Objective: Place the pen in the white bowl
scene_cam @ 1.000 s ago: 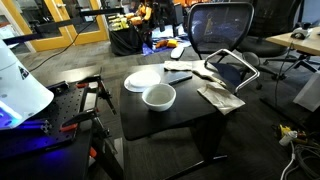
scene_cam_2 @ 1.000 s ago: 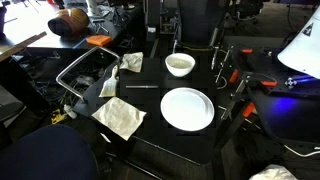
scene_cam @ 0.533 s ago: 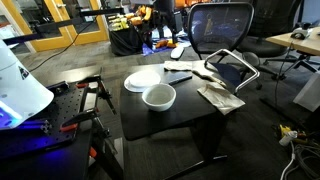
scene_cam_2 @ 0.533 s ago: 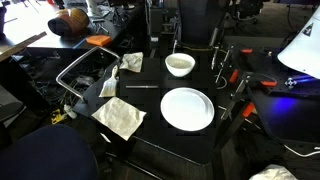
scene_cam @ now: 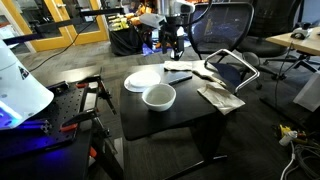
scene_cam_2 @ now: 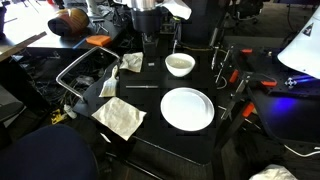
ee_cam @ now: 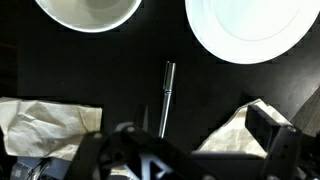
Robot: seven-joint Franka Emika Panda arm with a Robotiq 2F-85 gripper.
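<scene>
Reaching for the pen (ee_cam: 166,95) is the step in hand. The gripper (scene_cam_2: 150,60) hangs above it, jaws wide and empty. The pen lies flat between two crumpled napkins (ee_cam: 45,125), the white bowl (ee_cam: 88,12) and plate (ee_cam: 250,25) beyond its far end. Next: descend and straddle the barrel, avoiding the napkins left and right.

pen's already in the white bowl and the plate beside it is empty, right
Not quite. The pen is not in the bowl; the wrist view shows it lying on the dark table, apart from the bowl. The plate beside the bowl is empty, as you said.
</scene>
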